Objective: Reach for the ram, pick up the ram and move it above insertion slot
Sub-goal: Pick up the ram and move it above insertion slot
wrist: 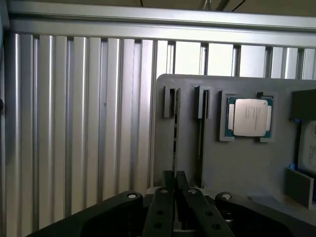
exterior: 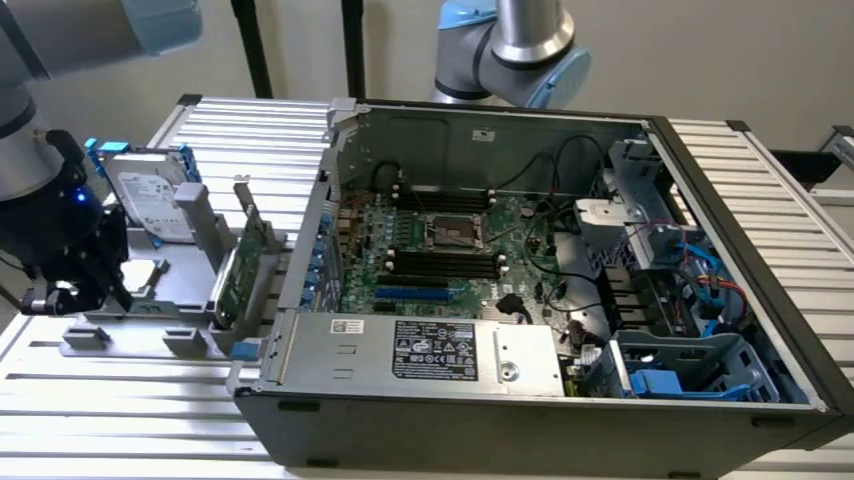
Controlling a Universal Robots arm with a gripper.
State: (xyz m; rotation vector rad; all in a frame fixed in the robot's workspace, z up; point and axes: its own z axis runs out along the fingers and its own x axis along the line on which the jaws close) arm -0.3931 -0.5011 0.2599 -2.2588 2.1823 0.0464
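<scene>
The ram [wrist: 175, 143] shows edge-on as a thin dark stick standing in a groove of the grey holder tray [wrist: 247, 163]. It runs straight in between my fingertips. My gripper [wrist: 174, 183] sits low over the tray with its two black fingers [wrist: 168, 197] drawn together on the stick. In the exterior view the gripper [exterior: 60, 298] hangs over the tray's end at that view's left, partly hiding the ram. The black memory slots [exterior: 441, 262] lie side by side on the motherboard inside the open computer case, well away toward the exterior view's right.
On the tray stand a processor chip [wrist: 250, 117], a silver hard drive [exterior: 150, 200] and a green expansion card [exterior: 240, 270]. A second groove [wrist: 200, 138] runs beside the ram. The case wall [exterior: 310, 240] rises between tray and motherboard. Ribbed aluminium table [wrist: 74, 123] surrounds everything.
</scene>
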